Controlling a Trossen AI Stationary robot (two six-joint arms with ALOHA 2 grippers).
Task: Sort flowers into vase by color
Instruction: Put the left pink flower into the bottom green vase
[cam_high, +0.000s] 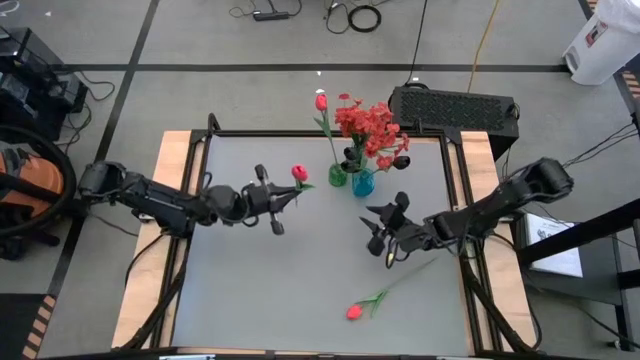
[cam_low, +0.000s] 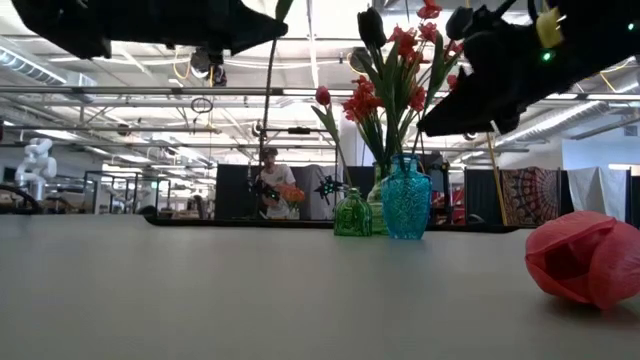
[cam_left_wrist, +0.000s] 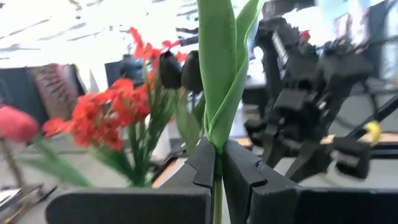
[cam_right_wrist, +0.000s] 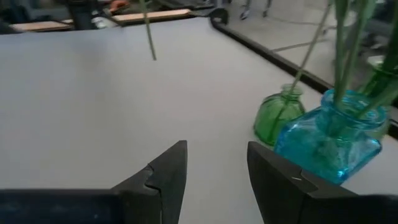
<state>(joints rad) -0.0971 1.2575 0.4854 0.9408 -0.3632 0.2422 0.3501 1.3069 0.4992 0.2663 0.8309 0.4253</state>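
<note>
The left gripper (cam_high: 283, 197), clamped on an upright tulip (cam_high: 298, 173) by its stem, hangs near the green vase (cam_high: 338, 176) at its nine o'clock, while the right gripper (cam_high: 378, 226) waits half-open and empty beyond the vases.

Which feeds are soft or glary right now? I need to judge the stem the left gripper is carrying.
Left wrist view: the held stem and left gripper are fairly sharp, the red flowers behind blurred, the background blown out. Low view: ceiling lights glare, arms are silhouettes, the near tulip is soft. High view: even light. Right wrist view: the blue vase is slightly soft.
</note>
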